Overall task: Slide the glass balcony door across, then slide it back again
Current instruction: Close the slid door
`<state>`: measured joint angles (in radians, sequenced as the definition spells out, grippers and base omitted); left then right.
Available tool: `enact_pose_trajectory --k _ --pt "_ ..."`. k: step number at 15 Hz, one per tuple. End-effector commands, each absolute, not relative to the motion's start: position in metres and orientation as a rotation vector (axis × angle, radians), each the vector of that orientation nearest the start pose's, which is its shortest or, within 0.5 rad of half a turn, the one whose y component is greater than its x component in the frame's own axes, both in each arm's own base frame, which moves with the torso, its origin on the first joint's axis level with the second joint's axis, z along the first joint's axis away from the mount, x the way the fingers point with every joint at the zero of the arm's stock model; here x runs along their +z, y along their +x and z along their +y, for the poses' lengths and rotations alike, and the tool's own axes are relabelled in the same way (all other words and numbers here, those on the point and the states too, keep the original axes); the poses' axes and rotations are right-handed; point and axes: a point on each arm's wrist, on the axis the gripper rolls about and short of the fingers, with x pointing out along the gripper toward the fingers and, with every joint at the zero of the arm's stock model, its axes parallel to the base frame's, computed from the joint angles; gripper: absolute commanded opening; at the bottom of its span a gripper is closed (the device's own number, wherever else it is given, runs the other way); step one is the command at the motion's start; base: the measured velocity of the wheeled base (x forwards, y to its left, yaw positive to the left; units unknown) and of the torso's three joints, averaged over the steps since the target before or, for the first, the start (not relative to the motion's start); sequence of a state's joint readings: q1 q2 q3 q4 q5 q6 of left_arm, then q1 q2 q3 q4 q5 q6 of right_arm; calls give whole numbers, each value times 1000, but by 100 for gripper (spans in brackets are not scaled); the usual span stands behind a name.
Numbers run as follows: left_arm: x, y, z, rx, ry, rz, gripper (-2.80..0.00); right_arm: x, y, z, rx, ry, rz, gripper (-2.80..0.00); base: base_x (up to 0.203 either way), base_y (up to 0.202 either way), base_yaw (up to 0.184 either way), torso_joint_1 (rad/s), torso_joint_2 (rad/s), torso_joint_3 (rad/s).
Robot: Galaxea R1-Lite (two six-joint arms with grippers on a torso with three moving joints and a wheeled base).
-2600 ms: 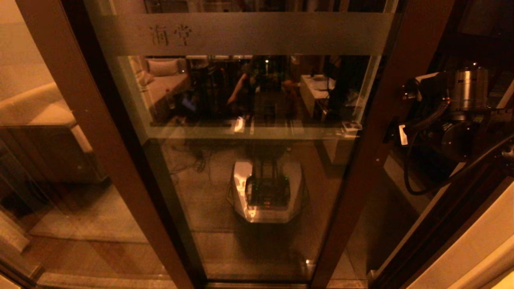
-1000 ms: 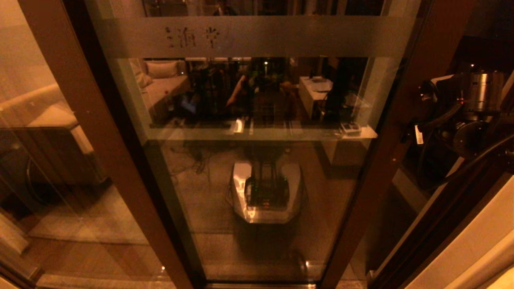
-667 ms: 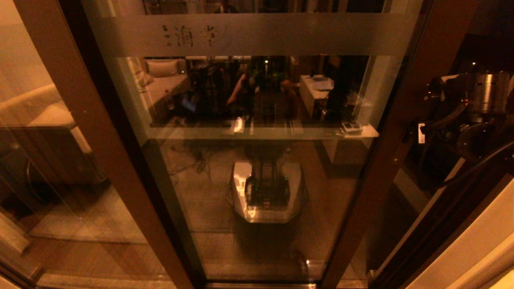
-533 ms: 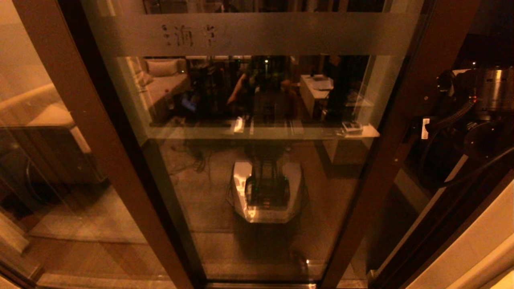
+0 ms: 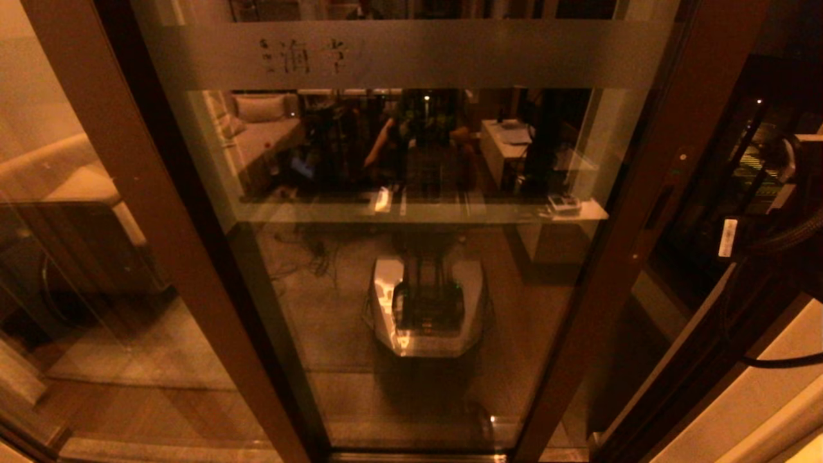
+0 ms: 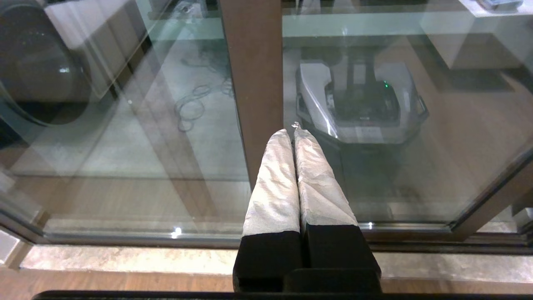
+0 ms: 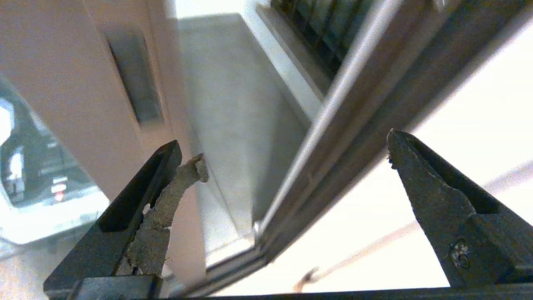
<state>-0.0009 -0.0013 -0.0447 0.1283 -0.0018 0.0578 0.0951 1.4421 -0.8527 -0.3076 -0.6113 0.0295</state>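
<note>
The glass balcony door (image 5: pixel 411 270) fills the middle of the head view. It is a tall sheet of shiny glass in a dark brown frame. A wide frosted band (image 5: pixel 450 54) runs across its top, with faint dark characters (image 5: pixel 305 56) on it. A thinner pale strip (image 5: pixel 418 211) runs across the glass lower down. The glass shows a reflection of the robot's own base (image 5: pixel 425 308) on the floor.

On the right side of the door, its brown upright (image 5: pixel 633 212) has a dark slot handle (image 7: pixel 135 79) set into it. To the right of that upright there is a dark gap, and black railing bars (image 5: pixel 759 167) show through it.

The right gripper (image 7: pixel 291 166) is near this edge of the door. Its jaws are wide apart. One finger (image 7: pixel 137 208) is just beside the brown upright, below the slot handle, but whether it touches cannot be told. Nothing sits between the jaws. In the head view, only part of the right arm (image 5: pixel 787 218) with its cables shows at the far right edge.

The left gripper (image 6: pixel 293 129) is low down in front of the glass, pointing at another brown upright (image 6: pixel 254 83). Its jaws are pressed tight together and hold nothing.
</note>
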Motion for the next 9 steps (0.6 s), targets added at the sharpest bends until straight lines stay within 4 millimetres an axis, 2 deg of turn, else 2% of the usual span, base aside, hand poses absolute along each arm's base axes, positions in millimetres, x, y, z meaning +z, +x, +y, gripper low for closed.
enact_pose_trajectory --k 1,4,6,7,9 --pt "74 -27 0 -4 58 83 -280 229 232 10 -573 -27 281 0 0 0 0 0 0 0" --pt "74 -27 0 -5 58 83 -280 229 222 37 -502 36 257 0 0 0 0 0 0 0" --pt "74 -27 0 -7 58 83 -280 230 215 63 -468 101 211 0 0 0 0 0 0 0" --pt "74 -27 0 -6 58 83 -280 223 222 73 -476 99 221 0 0 0 0 0 0 0" --pt "74 -27 0 -4 58 83 -280 218 250 68 -558 101 227 0 0 0 0 0 0 0"
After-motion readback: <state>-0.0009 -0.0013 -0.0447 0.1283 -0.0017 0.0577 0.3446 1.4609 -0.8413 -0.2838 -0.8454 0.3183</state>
